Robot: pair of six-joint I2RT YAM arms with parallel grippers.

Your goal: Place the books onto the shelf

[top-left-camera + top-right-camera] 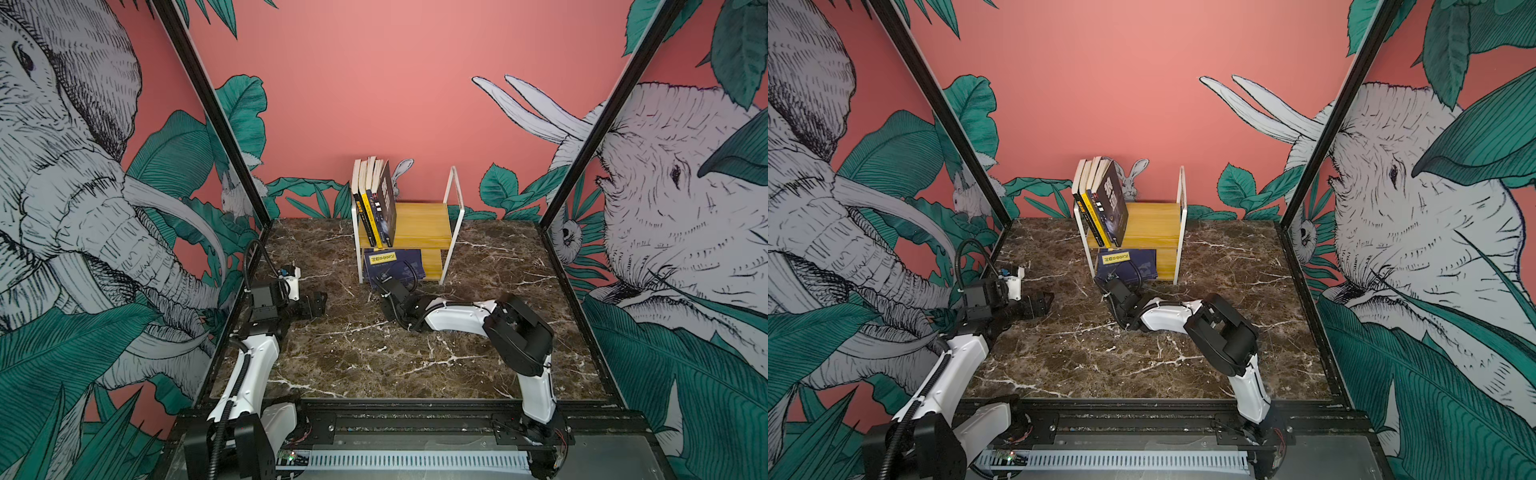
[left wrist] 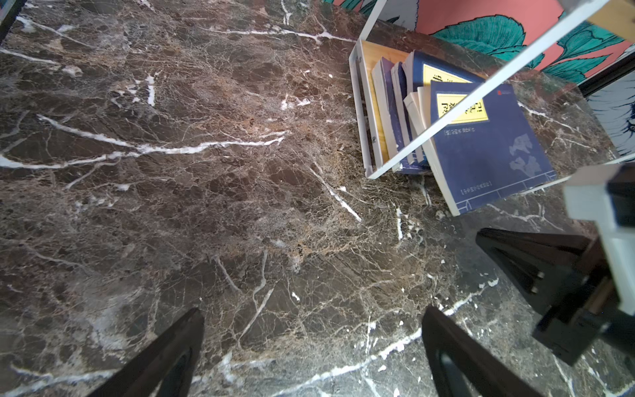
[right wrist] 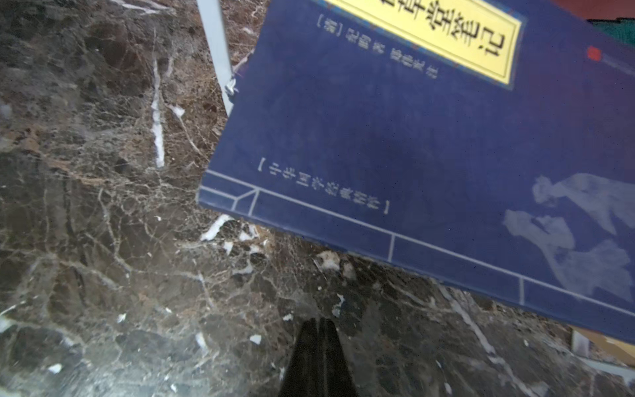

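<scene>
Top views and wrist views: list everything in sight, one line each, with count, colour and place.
shelf: one, yellowish boards with white frame, back middle of table
upright books: about five, black, yellow and dark spines, leaning at upper board's left end
navy books: about three, navy, lower tier
front navy book: one, navy with yellow label, tilted, sticking out of lower tier
table: one, dark brown marble
walls: three, pink with leaves and animals
left gripper: black, open, over table's left
right gripper: black, shut, empty, just short of front navy book
</scene>
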